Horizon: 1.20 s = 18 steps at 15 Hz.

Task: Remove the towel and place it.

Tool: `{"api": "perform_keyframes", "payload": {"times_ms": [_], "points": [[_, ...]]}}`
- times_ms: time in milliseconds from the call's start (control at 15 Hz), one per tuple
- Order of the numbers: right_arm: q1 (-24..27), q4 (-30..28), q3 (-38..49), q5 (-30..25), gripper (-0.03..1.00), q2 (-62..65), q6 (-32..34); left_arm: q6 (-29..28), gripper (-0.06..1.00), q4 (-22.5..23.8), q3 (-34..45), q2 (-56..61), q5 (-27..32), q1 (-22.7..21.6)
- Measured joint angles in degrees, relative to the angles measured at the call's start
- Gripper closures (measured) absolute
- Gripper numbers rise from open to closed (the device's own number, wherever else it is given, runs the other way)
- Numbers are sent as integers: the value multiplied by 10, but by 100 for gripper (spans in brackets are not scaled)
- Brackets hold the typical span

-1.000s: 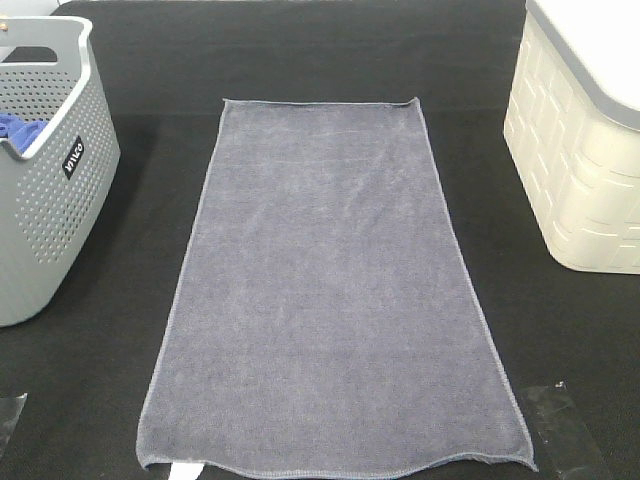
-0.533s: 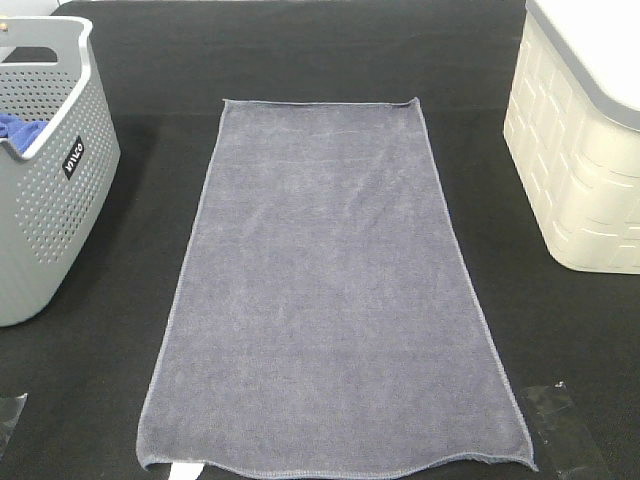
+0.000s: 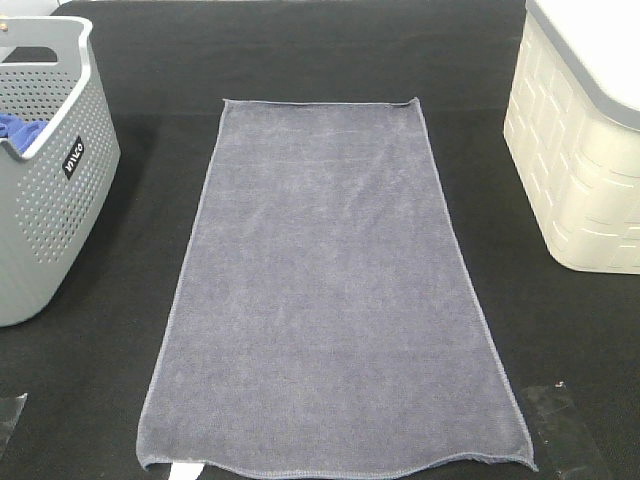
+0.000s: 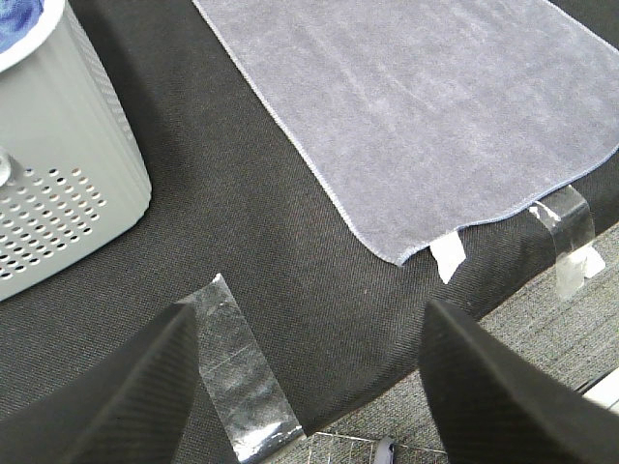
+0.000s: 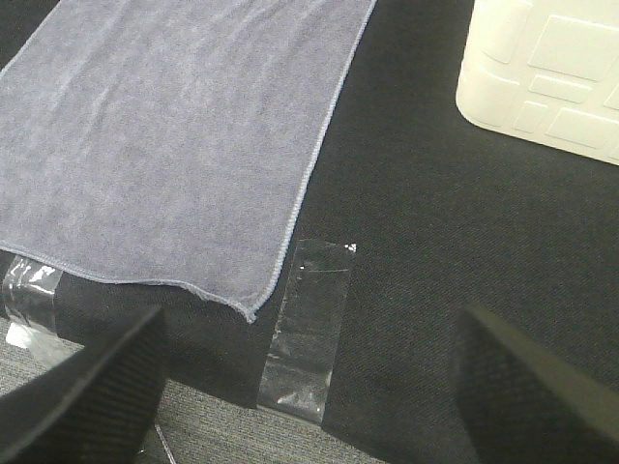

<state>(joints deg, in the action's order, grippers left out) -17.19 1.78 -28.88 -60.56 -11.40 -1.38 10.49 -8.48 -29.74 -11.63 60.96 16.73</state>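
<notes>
The grey-lavender towel (image 3: 330, 290) lies spread flat and lengthwise on the black table, its near hem at the table's front edge. It also shows in the left wrist view (image 4: 416, 106) and in the right wrist view (image 5: 174, 135). Neither gripper shows in the exterior high view. My left gripper (image 4: 305, 372) is open and empty, above the table's front edge, between the grey basket and the towel's near left corner. My right gripper (image 5: 309, 387) is open and empty, above the front edge by the towel's near right corner.
A grey perforated basket (image 3: 50, 200) stands at the left with a bright blue cloth (image 3: 15, 128) inside. A cream basket (image 3: 580, 160) stands at the right. Clear tape strips (image 5: 308, 329) are stuck on the table near the front corners.
</notes>
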Motion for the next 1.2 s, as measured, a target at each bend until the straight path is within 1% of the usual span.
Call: {"api": "perform_keyframes", "payload": {"times_ms": [800, 867, 933, 1000, 1200], "points": [[0, 1, 0, 0, 21, 0, -3, 0, 31, 0, 0, 0, 0, 0], [0, 1, 0, 0, 21, 0, -3, 0, 31, 0, 0, 0, 0, -1], [6, 3, 0, 0, 21, 0, -3, 0, 31, 0, 0, 1, 0, -13], [28, 4, 0, 0, 21, 0, -3, 0, 31, 0, 0, 7, -1, -35], [135, 5, 0, 0, 21, 17, -3, 0, 31, 0, 0, 53, -3, -117]]}}
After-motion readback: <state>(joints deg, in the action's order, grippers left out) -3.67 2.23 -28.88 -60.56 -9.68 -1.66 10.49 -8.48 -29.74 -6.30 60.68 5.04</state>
